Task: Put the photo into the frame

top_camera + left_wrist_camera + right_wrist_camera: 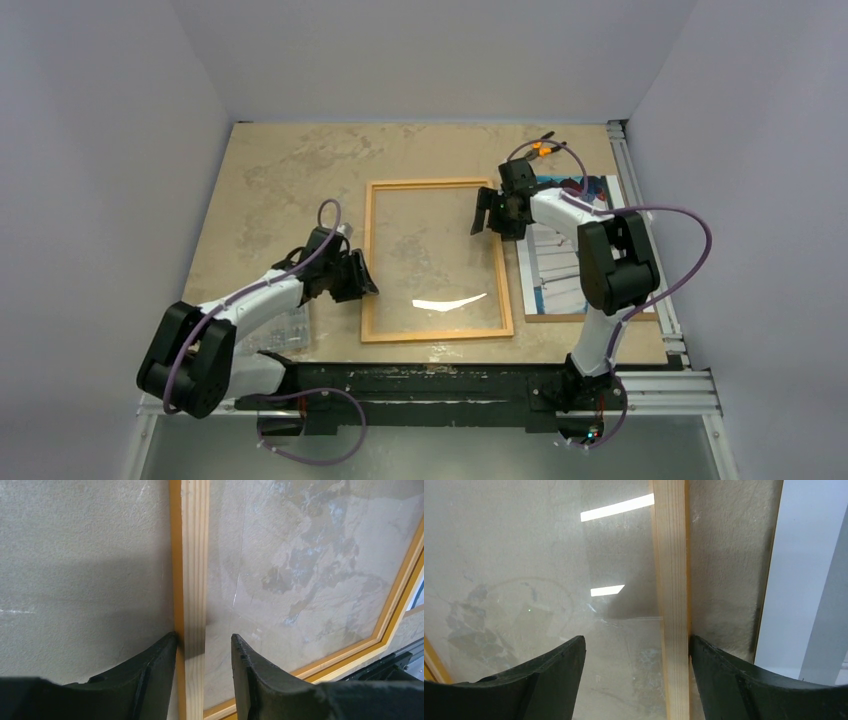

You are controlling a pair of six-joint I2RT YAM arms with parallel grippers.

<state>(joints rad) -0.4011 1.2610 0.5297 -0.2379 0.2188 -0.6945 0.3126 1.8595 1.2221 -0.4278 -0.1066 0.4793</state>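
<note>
Left gripper (202,640) straddles one side rail of the frame (437,184) with fingers apart, and right gripper (638,642) is spread wide over the opposite rail, neither one clamped. It looks like they're squaring it up, pale wood back upward, ready for loading. The photo (548,272) lies flat just outside the right gripper, glossy blue-white with pale steps, not yet inside the orange-edged frame
</note>
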